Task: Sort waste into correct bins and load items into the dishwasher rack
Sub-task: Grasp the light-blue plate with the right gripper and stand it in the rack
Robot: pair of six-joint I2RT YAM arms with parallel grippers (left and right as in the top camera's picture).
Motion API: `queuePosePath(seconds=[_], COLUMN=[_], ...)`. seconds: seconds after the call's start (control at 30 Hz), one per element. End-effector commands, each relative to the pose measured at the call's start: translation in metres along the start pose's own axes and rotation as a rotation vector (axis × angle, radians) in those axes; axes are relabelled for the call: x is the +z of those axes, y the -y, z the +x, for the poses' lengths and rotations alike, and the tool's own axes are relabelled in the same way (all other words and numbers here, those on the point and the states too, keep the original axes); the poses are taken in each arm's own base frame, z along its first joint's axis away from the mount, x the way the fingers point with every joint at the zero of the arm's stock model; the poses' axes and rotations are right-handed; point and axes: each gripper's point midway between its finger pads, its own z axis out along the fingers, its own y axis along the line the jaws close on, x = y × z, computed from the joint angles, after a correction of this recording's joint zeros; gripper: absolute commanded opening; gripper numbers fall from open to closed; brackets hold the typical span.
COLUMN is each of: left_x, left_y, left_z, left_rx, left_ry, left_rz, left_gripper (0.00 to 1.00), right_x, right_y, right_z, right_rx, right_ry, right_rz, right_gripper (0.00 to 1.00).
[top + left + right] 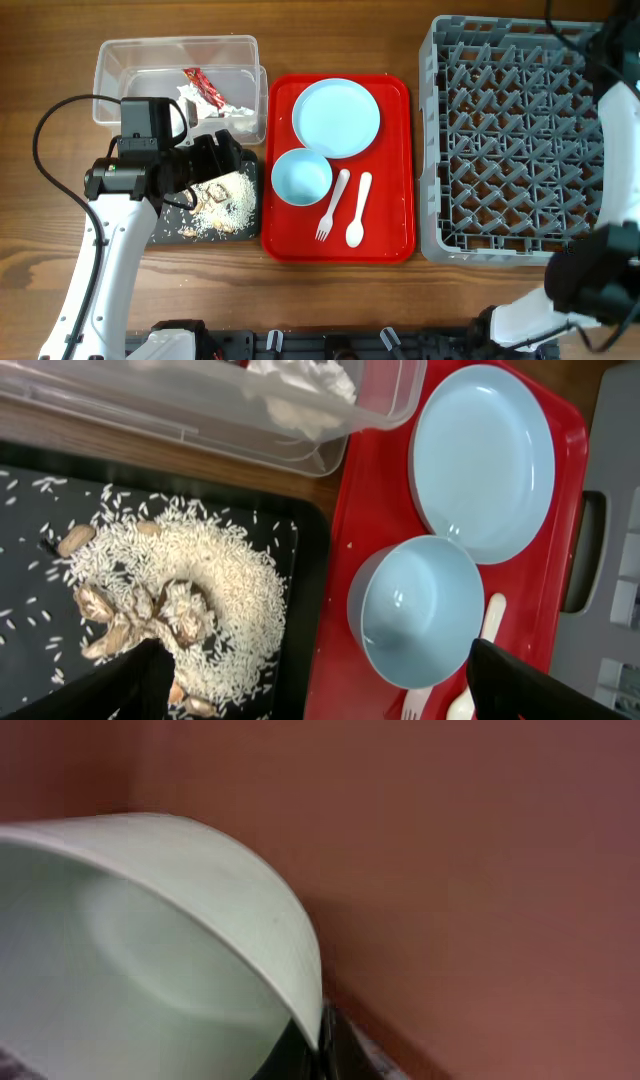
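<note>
My left gripper (222, 160) hangs open and empty over the black tray (170, 232), which holds rice and brownish food scraps (175, 605). Its fingers (320, 695) straddle the tray edge and the pale blue bowl (425, 610). The clear tub (120, 58) holds the red wrapper (203, 87) and white tissue (225, 108). The pale blue plate (336, 117), bowl (301, 176), white fork (332, 205) and spoon (358, 210) lie on the red serving tray. My right gripper (322, 1045) is shut on the rim of the mint-green bowl (130, 970). The yellow cup is out of view.
The grey dishwasher rack (515, 140) stands at the right with nothing in it. The red serving tray (395, 235) lies between the black tray and the rack. My right arm (618, 70) rises along the rack's far right side. Black cable (45, 125) loops left of the tub.
</note>
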Motion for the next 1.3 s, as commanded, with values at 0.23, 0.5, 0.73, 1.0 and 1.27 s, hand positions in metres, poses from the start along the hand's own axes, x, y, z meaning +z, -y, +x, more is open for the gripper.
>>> queuePosePath(seconds=[0.23, 0.5, 0.73, 1.0, 1.27], left_x=[-0.002, -0.002, -0.002, -0.002, -0.004], left_y=[-0.002, -0.002, -0.002, -0.002, -0.028], left_z=[-0.003, -0.004, -0.004, -0.003, 0.004], left_rx=[0.014, 0.015, 0.015, 0.014, -0.037], left_ry=[0.015, 0.018, 0.018, 0.017, 0.002], left_rz=[-0.008, -0.006, -0.006, -0.007, -0.151], left_gripper=[0.95, 0.95, 0.95, 0.95, 0.98], right_x=[0.099, 0.098, 0.068, -0.109, -0.31], right_y=[-0.01, -0.067, -0.103, -0.151, -0.234], right_z=[0.075, 0.124, 0.137, 0.057, 0.166], right_rx=[-0.295, -0.345, -0.386, -0.175, -0.428], right_ry=[-0.171, -0.241, -0.306, -0.158, -0.448], right_rz=[0.332, 0.17, -0.125, -1.072, -1.431], right_gripper=[0.04, 0.09, 0.59, 0.73, 0.7])
